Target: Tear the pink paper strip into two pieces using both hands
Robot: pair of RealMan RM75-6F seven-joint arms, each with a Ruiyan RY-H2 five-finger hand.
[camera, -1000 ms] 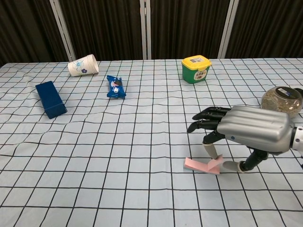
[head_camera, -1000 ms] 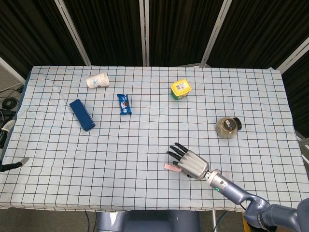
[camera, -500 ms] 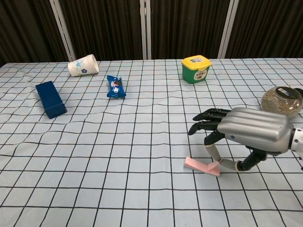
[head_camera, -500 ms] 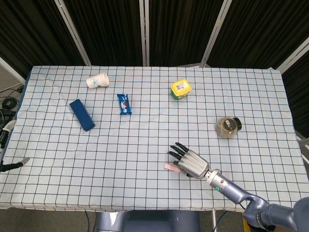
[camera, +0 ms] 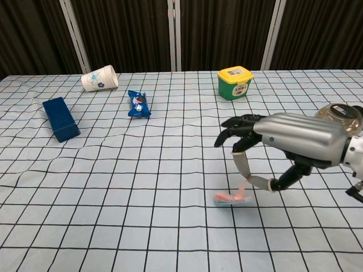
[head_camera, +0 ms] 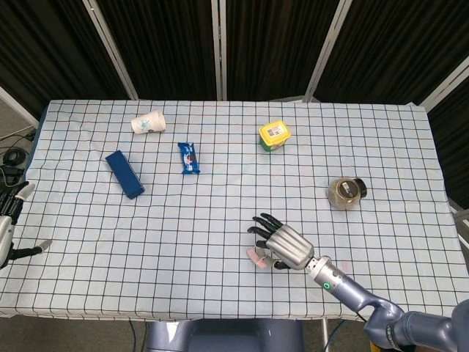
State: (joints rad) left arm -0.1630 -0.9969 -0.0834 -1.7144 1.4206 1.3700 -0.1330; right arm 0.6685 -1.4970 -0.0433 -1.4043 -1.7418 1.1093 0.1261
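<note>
The pink paper strip [camera: 229,198] hangs near the table's front, right of centre, held just off the checked cloth by a flap from its middle. My right hand [camera: 286,140] hangs over it, and its thumb and a finger [camera: 243,170] pinch that flap. The other fingers spread out to the left. From the head view, the pink paper strip [head_camera: 256,255] peeks out just left of the right hand [head_camera: 284,245]. My left hand [head_camera: 10,224] shows only partly at the far left edge, off the table, with its fingers apart and nothing in them.
A tipped paper cup [head_camera: 147,122], a dark blue box [head_camera: 124,174] and a blue snack packet [head_camera: 189,158] lie at the back left. A yellow-lidded tub [head_camera: 273,136] stands at the back. A glass jar [head_camera: 346,192] sits to the right of the hand.
My right hand has risen and shifted left, lifting the strip by its middle flap and carrying it a little left. The left hand has come slightly more into view at the edge.
</note>
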